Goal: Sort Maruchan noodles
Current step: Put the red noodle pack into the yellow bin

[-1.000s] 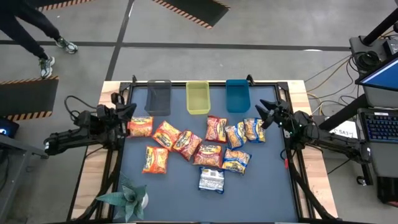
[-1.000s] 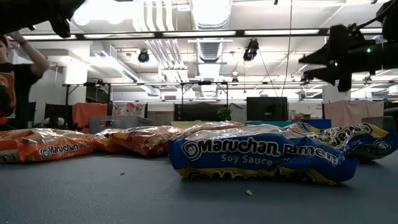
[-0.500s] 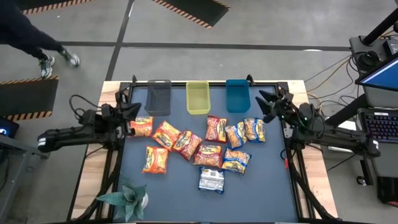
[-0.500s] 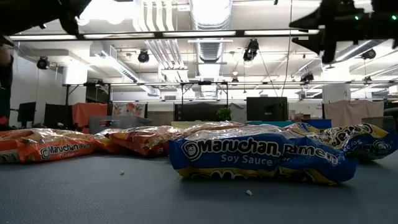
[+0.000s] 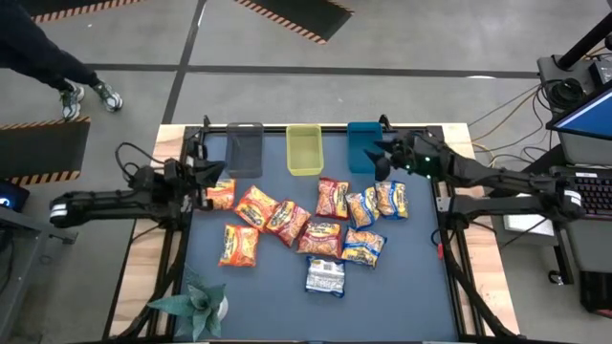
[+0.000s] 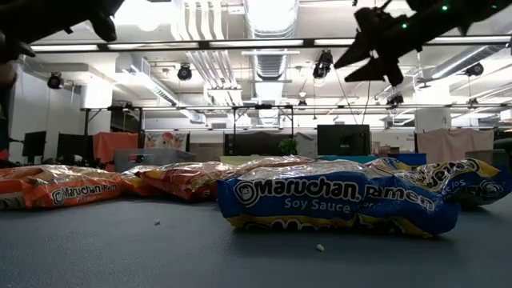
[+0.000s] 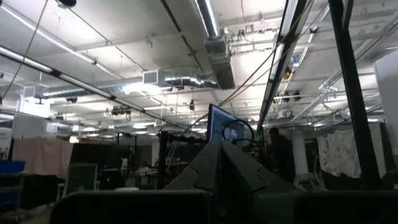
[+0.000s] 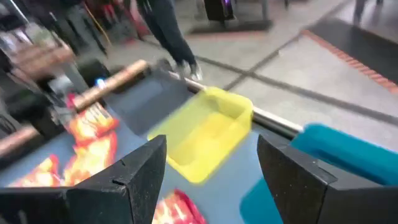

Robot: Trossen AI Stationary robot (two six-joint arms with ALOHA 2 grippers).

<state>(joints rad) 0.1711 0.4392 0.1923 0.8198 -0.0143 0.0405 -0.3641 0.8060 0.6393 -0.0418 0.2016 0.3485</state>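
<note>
The Maruchan noodle packets lie flat in a loose cluster mid-table: orange ones (image 5: 255, 205), red ones (image 5: 332, 198), blue-and-yellow ones (image 5: 363, 246) and a silvery-white one (image 5: 325, 277). In the low view a blue-and-yellow packet (image 6: 336, 200) is nearest, with an orange one (image 6: 72, 190) to its left. My left gripper (image 5: 206, 177) hovers closed beside the leftmost orange packet (image 5: 218, 194). My right gripper (image 5: 382, 159) hangs open in the air by the blue bin's near end; in its wrist view the gripper (image 8: 211, 149) frames the yellow bin (image 8: 208, 130).
Grey bin (image 5: 243, 149), yellow bin (image 5: 304, 149) and blue bin (image 5: 363, 143) stand in a row along the far edge. A green plant (image 5: 196, 301) sits at the near left corner. A person's legs (image 5: 67, 67) show on the floor beyond the far left corner.
My right gripper has risen and swung toward the table's far left, from beside the blue-and-yellow packets to the blue bin's near end. My left gripper has edged a little toward the table's right. No packet has moved. The person on the floor has walked.
</note>
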